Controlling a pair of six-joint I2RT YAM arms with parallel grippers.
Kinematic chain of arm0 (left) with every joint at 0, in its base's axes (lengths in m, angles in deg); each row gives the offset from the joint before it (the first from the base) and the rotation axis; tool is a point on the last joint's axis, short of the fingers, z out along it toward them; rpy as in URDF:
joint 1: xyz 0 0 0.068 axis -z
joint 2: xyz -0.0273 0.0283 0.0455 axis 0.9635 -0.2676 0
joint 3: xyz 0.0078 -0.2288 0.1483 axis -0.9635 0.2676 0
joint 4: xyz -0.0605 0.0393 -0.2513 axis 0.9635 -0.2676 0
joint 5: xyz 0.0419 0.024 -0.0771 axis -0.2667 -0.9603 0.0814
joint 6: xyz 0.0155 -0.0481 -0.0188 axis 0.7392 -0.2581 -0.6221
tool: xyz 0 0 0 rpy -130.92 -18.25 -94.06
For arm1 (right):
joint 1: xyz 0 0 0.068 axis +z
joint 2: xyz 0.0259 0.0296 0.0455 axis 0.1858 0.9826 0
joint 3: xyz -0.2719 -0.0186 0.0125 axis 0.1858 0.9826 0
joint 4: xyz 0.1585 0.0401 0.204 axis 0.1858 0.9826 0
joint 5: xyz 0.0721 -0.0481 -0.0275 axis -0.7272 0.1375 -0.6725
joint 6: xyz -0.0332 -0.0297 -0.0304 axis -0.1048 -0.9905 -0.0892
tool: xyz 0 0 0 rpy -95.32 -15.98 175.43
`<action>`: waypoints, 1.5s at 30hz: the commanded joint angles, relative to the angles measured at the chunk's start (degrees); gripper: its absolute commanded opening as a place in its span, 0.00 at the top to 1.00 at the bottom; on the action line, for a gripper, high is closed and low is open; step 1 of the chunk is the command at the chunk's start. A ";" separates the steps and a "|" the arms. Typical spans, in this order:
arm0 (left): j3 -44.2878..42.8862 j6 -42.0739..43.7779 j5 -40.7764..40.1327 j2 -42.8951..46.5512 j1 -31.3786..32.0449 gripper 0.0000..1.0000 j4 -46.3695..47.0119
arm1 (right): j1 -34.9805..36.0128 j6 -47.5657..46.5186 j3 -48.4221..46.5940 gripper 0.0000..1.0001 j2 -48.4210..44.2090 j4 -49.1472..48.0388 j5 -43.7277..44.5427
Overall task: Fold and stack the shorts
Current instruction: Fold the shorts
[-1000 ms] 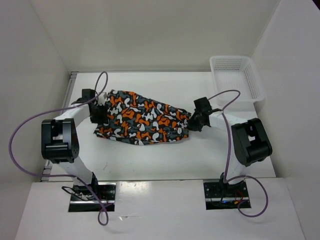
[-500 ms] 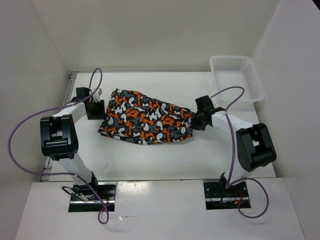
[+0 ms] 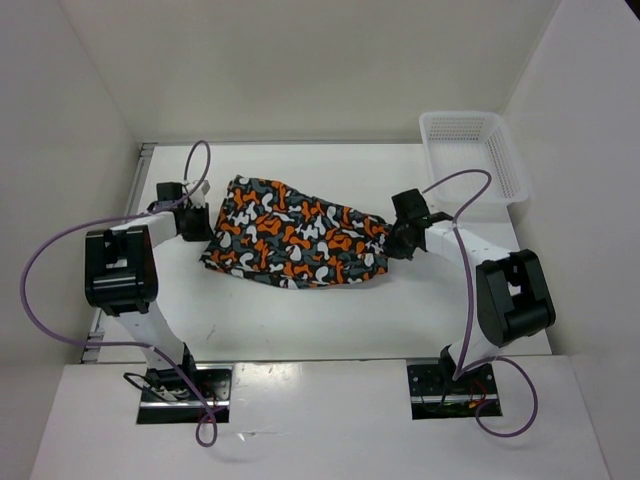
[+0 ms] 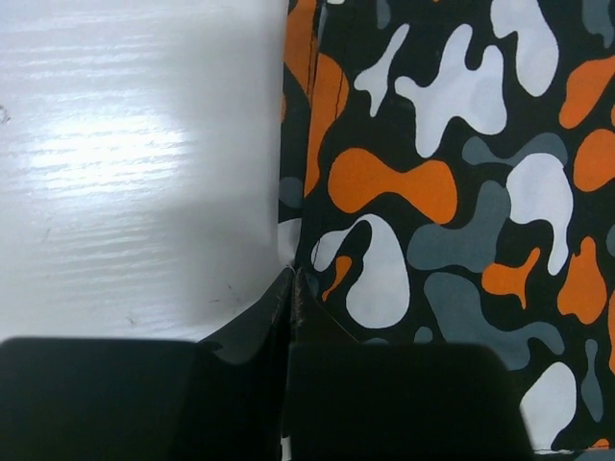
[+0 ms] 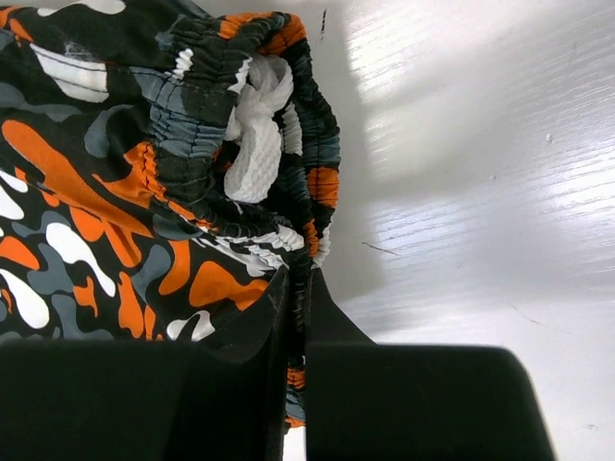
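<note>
The shorts [image 3: 290,235] lay lengthwise between 2 grippers: right gripper [image 5: 296,288] pinched the waistband [image 5: 312,182]; left gripper [image 4: 293,283], pressed together, touched fabric just ahead.

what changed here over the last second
The left gripper drew back from the left edge of the shorts, then returned there and shut its jaws. The shorts shifted slightly right. The right gripper stayed shut on the waistband; basket unmoved.

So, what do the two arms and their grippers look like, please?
Both the left arm and the right arm have white links with bulky black joint housings. A thin purple cable loops along each one. The left gripper and right gripper are black, with dark flat fingers.
</note>
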 commanded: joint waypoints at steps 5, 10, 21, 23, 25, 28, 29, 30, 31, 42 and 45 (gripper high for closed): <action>6.11 0.40 1.95 1.76 4.76 1.00 -2.99 | -0.03 -1.89 -5.41 0.99 -2.81 3.77 3.92; 10.67 0.40 0.54 9.84 8.37 1.00 -6.07 | -0.03 -4.87 -9.45 0.99 -3.34 6.14 5.50; 12.00 0.40 -4.73 14.78 10.31 1.00 -9.94 | 14.00 -12.78 -31.85 1.00 2.43 14.83 15.34; 12.00 0.40 -4.73 15.39 10.31 1.00 -9.94 | 17.79 -12.78 -37.90 1.00 5.26 18.00 17.96; 12.00 0.40 -5.34 15.39 10.31 1.00 -10.55 | 22.37 -12.78 -41.17 1.00 8.95 19.15 18.60; 11.48 0.40 -6.05 15.92 10.31 1.00 -11.17 | 26.24 -12.78 -46.44 1.00 12.91 19.86 18.60; 10.95 0.40 -6.05 15.92 10.31 1.00 -11.17 | 27.21 -12.26 -47.15 1.00 13.79 19.86 18.60; 10.95 0.40 -6.05 15.92 10.31 1.00 -11.17 | 27.91 -12.26 -47.68 1.00 14.58 19.86 18.60; 10.95 0.40 -5.53 15.92 10.31 1.00 -11.17 | 29.23 -12.26 -48.73 1.00 16.24 19.33 18.08; 5.15 0.40 -5.52 19.52 7.15 1.00 -16.52 | 32.32 -11.64 -55.24 1.00 22.41 18.80 16.84; 3.66 0.40 -5.52 19.10 5.31 1.00 -16.53 | 32.32 -12.26 -57.79 1.00 23.64 19.33 16.84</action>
